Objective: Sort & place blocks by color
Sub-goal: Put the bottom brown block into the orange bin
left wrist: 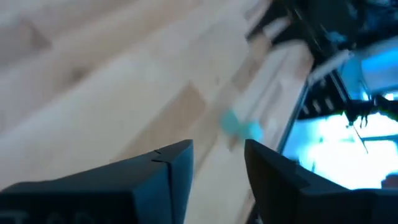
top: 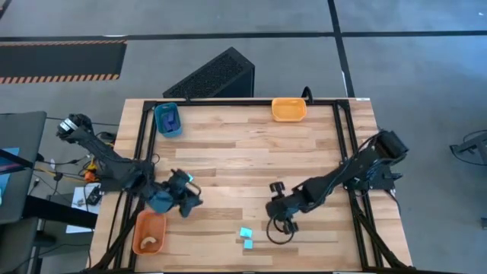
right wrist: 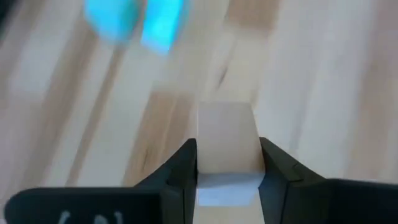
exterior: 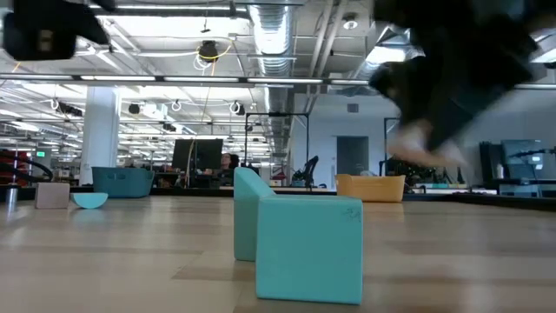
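Two light cyan cubes (top: 246, 238) sit side by side near the table's near edge and loom large in the low view (exterior: 308, 248). My right gripper (top: 278, 211) hovers just right of them, shut on a pale tan block (right wrist: 227, 140). My left gripper (left wrist: 217, 165) is open over bare wood, above the table's left part (top: 181, 194) beside the orange tray (top: 139, 228); the cyan cubes (left wrist: 239, 126) show ahead of it. Dark blue blocks lie in the teal tray (top: 168, 119). A pale tan piece (top: 149, 244) lies in the orange tray. My right gripper pinches the pale tan block between its two fingers (right wrist: 180, 171), one on each of two opposite side faces (right wrist: 202, 149). The block's far end sticks out past the fingertips. In the low view the blurred gripper (exterior: 426, 143) hangs above the table top.
A yellow-orange tray (top: 289, 109) stands at the far edge, right of the middle, and the teal tray at the far left. In the low view a tan block (exterior: 52, 195) and a cyan half-round piece (exterior: 89, 200) rest far left. Bare wood lies across the middle.
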Controlling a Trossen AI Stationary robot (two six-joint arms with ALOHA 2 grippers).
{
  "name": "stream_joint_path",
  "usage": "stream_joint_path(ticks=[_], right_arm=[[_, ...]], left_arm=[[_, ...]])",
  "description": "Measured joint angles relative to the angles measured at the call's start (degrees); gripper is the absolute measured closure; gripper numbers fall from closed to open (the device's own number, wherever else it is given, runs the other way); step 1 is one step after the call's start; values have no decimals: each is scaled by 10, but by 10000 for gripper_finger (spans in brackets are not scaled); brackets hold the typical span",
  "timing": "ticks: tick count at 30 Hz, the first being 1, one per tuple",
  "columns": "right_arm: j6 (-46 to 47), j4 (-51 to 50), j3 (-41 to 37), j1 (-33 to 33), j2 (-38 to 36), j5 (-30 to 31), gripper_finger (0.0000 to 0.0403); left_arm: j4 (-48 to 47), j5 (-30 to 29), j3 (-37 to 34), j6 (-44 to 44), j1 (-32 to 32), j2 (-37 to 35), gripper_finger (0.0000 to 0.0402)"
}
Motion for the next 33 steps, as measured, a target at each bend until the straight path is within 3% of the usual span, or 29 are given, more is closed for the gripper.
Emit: stream_joint_path(ticks=[5,9,15,25,33], right_arm=[[2,8,31,-42,-53,123,276],[5,13,54,-72,-63,207,274],[-135,73,69,-71,-62,292,274],[-162,110,69,-96,-67,306,271],[-237,124,68,-98,-67,304,271]], left_arm=[[47,56,0,155,93,0,227],[141,85,0,249,172,4,214],[285,137,0,322,280,41,218],[454,252,0,342,350,134,240],[509,273,0,328,355,196,265]])
